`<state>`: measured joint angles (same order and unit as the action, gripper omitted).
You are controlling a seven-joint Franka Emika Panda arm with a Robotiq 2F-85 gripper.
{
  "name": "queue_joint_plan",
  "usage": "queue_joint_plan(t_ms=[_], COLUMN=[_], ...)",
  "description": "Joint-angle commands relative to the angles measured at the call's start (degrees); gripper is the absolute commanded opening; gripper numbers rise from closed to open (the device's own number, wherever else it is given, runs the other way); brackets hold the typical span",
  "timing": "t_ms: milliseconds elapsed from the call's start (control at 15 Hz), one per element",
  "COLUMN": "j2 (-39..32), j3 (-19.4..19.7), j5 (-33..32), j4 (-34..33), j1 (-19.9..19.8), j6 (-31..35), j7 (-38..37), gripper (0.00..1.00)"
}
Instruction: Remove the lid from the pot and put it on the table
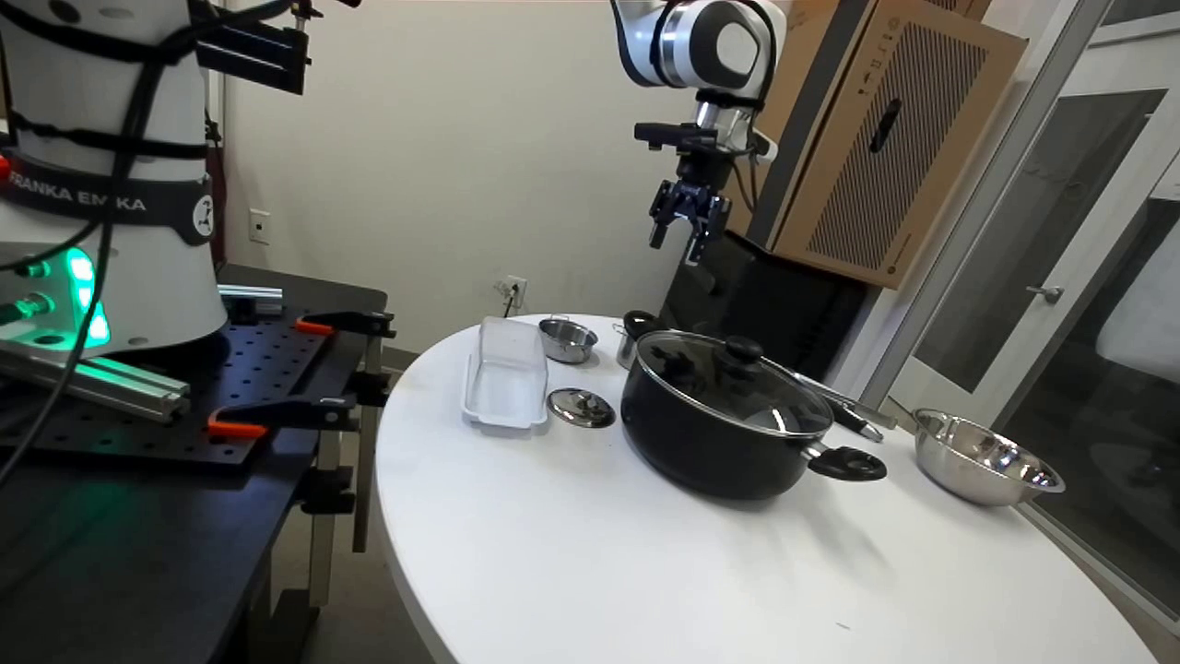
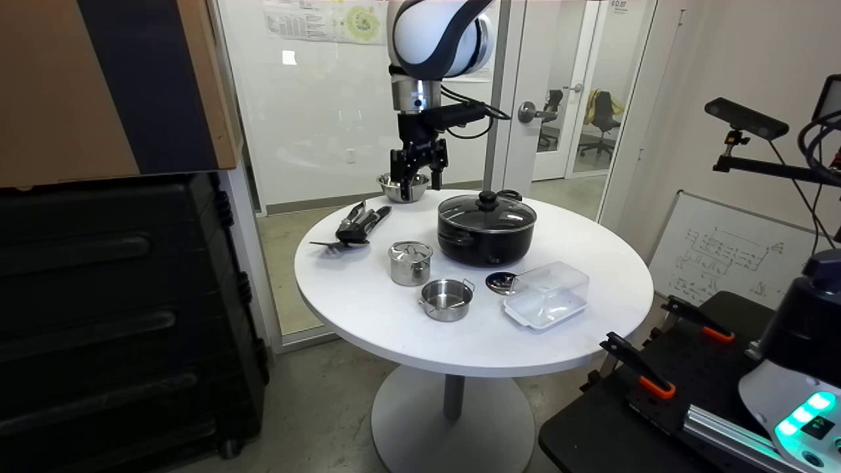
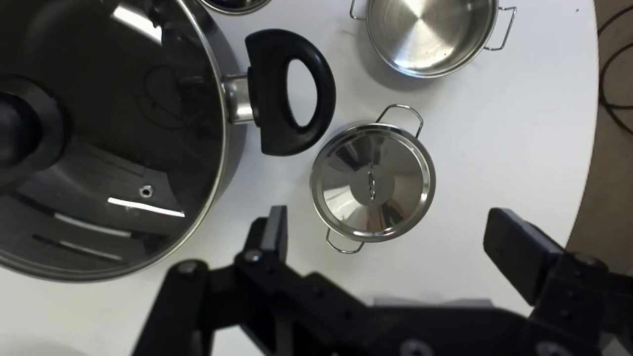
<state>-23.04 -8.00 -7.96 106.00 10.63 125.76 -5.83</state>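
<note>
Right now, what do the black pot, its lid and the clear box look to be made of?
Black pot: probably metal with a dark, satin coating; its side looks smooth and muted. Lid: likely glossy tinted glass, see-through with crisp reflections, with a shiny metallic rim. Clear box: probably smooth plastic, translucent and hazy.

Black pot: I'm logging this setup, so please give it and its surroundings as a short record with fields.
Lid: on the pot, knob up
Pot: on the white table
Jaws: open, holding nothing, raised above the table
Also there, among others: lidded steel pot, open steel pan, clear plastic container, steel bowl
Status: lid not yet removed
</note>
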Motion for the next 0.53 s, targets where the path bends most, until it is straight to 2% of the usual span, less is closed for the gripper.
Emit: queue_joint_plan(t_ms=[0, 133, 467], j2=[0.0, 0.1, -0.3], j3=[0.6, 0.8, 1.2], j5=[0.3, 0.6, 1.7], j4=[-0.2, 0.6, 1.1], j1=[0.6, 0.4, -0.1], j6=[-0.1, 3.0, 6.2], j7=[0.2, -0.6, -0.5], gripper=[1.0, 1.0, 1.0])
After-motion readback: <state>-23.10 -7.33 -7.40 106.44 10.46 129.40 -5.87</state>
